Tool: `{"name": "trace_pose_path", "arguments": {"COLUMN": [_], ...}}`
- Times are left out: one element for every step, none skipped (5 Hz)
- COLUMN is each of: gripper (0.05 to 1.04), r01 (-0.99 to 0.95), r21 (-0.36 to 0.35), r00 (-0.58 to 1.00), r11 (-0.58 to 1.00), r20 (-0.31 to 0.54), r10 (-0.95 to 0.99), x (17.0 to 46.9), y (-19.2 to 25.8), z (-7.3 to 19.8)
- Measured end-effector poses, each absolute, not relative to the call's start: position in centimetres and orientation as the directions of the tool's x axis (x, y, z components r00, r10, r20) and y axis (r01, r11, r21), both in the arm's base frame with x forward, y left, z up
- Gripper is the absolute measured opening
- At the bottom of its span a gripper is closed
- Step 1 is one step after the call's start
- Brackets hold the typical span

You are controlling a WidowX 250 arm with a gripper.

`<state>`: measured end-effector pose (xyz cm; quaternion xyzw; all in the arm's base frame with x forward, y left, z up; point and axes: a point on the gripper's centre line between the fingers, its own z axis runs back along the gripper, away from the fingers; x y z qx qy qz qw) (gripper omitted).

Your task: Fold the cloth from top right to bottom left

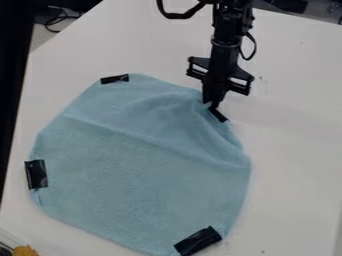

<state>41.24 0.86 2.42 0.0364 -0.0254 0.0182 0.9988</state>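
Observation:
The light blue cloth (147, 165) lies spread on the white table, with black patches at several points of its edge. My gripper (212, 104) hangs at the cloth's upper right edge, beside the black patch there. Its fingertips are together on the cloth's edge, and the fabric around them is bunched and slightly raised. Soft folds run from that spot, and a long crease crosses the cloth from upper left to right.
The white table (294, 150) reaches around the cloth, with its left edge running down the view's left side. A small yellow object (25, 250) is at the bottom left corner. Dark cables (57, 17) lie beyond the table's upper left edge.

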Motion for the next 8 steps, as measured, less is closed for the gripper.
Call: {"name": "trace_pose_path", "arguments": {"gripper": [0.064, 0.064, 0.064, 0.064, 0.063, 0.063, 0.088, 0.251], "r01": [-0.074, -0.148, -0.257, -0.323, -0.381, -0.427, -0.436, -0.416], "r21": [0.091, 0.061, -0.01, -0.036, -0.054, -0.089, -0.115, -0.137], "r00": [0.992, 0.974, 0.934, 0.903, 0.869, 0.84, 0.83, 0.838], "r11": [0.993, 0.987, 0.966, 0.946, 0.923, 0.9, 0.892, 0.899], "r20": [0.108, 0.184, 0.254, 0.287, 0.32, 0.331, 0.333, 0.326], "r10": [0.064, 0.135, 0.251, 0.319, 0.377, 0.431, 0.449, 0.437], "x": [40.5, 38.4, 34.7, 30.8, 27.1, 23.9, 23.0, 23.0], "y": [2.3, 3.5, 5.3, 6.8, 8.8, 10.6, 11.0, 11.0], "z": [6.8, 9.8, 10.9, 10.1, 9.2, 8.0, 7.1, 5.9]}}
